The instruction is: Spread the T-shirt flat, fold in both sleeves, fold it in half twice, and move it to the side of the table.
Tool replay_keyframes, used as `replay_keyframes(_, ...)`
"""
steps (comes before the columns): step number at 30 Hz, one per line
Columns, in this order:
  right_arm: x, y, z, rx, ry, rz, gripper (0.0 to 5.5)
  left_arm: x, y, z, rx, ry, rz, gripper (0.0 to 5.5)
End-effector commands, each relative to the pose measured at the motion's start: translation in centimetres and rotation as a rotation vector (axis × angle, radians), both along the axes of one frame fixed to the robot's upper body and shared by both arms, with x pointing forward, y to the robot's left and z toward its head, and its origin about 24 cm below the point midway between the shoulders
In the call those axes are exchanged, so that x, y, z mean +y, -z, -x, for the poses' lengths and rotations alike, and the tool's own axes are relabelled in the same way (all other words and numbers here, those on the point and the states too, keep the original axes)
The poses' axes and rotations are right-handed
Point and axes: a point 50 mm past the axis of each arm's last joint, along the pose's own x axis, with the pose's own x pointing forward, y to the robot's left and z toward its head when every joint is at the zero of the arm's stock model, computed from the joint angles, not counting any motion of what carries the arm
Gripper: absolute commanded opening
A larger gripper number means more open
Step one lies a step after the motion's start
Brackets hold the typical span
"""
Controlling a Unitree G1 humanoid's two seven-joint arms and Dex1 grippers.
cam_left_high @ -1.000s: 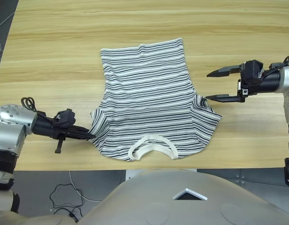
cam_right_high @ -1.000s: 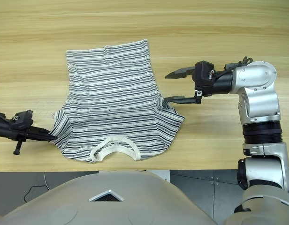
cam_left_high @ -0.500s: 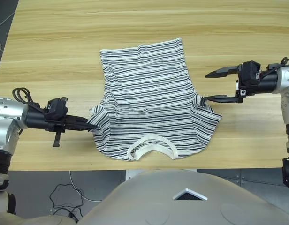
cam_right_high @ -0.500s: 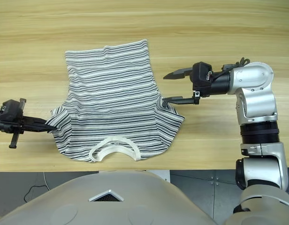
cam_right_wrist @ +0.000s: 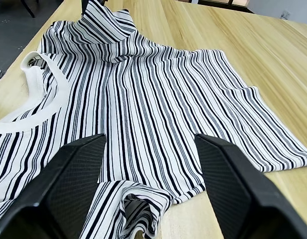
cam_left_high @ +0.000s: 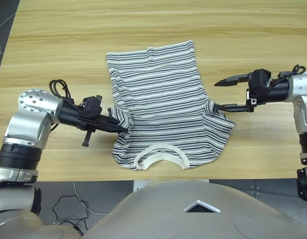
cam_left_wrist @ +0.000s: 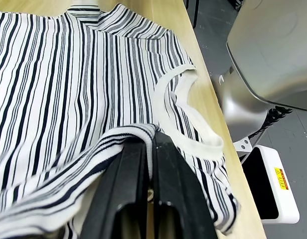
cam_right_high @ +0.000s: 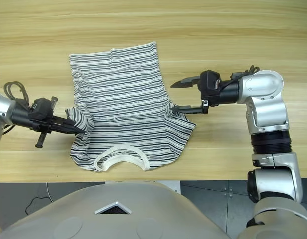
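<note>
Your left claw (cam_left_high: 124,128) is clamped on the left sleeve (cam_left_high: 119,115) of the black-and-white striped cotton T-shirt (cam_left_high: 158,104). The shirt lies midway across the pale wooden surface (cam_left_high: 54,40), collar nearest you, long axis running away. The fold likely goes inward, rightward. Your right claw (cam_left_high: 215,94) gapes wide just beside the right sleeve (cam_left_high: 221,122), with bare wood beyond.

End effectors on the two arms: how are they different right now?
The left end effector is shut, pinching the left sleeve of the T-shirt; the right end effector is open and holds nothing. The left one's fingers are pressed together on cloth; the right one's are spread wide beside the right sleeve. Both are dark, two-fingered, and point inward at the striped shirt.
</note>
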Motion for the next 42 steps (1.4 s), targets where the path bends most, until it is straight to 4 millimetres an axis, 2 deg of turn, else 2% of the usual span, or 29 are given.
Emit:
replay_keyframes(1,0.2,0.1,0.0,-0.007,-0.002,0.004,3.29,-1.4,1.0,-1.1,-0.004,0.039,-0.022,0.14)
replay_keyframes(5,0.4,0.3,0.0,-0.004,-0.003,-0.001,3.29,-2.4,2.8,-2.0,0.029,0.039,-0.032,0.14)
replay_keyframes(11,0.5,0.5,0.0,-0.003,-0.004,-0.006,3.29,-3.7,4.6,-2.0,0.098,0.062,-0.047,1.08)
replay_keyframes(15,0.5,0.6,0.0,-0.001,-0.004,-0.005,3.29,-3.7,4.4,-1.5,0.104,0.083,-0.051,1.70)
replay_keyframes(22,0.5,0.7,0.1,-0.001,-0.004,-0.009,3.29,-5.1,3.0,0.1,0.072,0.159,0.018,2.84)
replay_keyframes(29,0.4,0.7,0.2,-0.002,0.000,-0.008,3.29,-4.2,0.7,-0.3,-0.008,0.139,0.028,3.77)
replay_keyframes(34,0.3,0.7,0.1,-0.006,0.011,-0.010,3.29,-3.5,0.8,-0.4,-0.038,0.112,0.022,4.53)
replay_keyframes(36,-0.8,0.0,-0.1,0.012,0.060,-0.033,3.29,-2.5,-0.3,-0.7,-0.131,0.092,0.047,4.71)
replay_keyframes(40,-4.0,-2.5,-1.9,0.115,0.230,-0.223,3.29,-0.2,-3.1,-1.0,-0.277,0.019,0.151,4.71)
replay_keyframes(42,-5.6,-2.4,-2.8,0.200,0.317,-0.225,3.29,1.2,-4.2,-1.3,-0.375,-0.043,0.193,4.71)
